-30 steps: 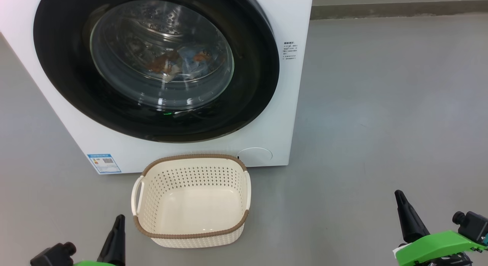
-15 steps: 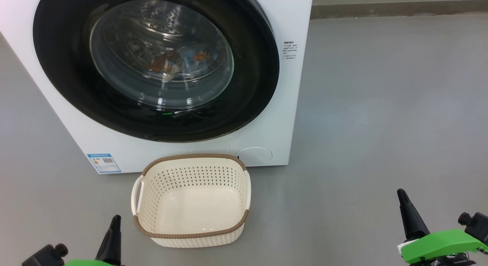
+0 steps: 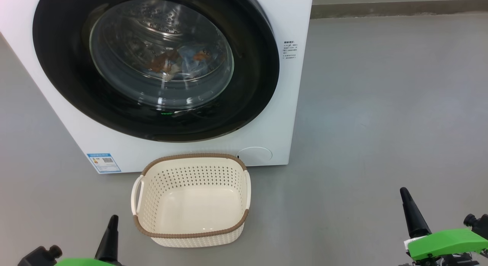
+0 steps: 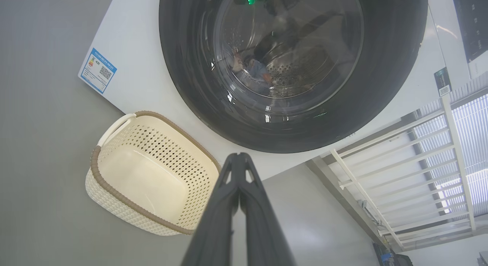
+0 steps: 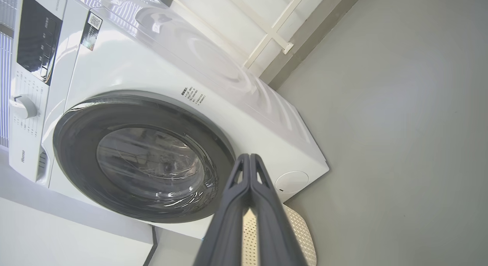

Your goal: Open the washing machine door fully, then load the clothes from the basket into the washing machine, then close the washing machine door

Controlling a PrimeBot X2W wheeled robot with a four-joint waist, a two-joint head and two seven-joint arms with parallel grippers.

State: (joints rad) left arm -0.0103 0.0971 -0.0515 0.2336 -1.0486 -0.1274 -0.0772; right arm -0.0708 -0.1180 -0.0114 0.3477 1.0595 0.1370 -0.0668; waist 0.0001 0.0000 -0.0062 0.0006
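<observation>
the washing machine door is shut, with the clothes lying in the drum behind its glass. the basket stands empty on the floor, just before the washing machine. the left end effector and right end effector are both closed, gripping nothing.
</observation>
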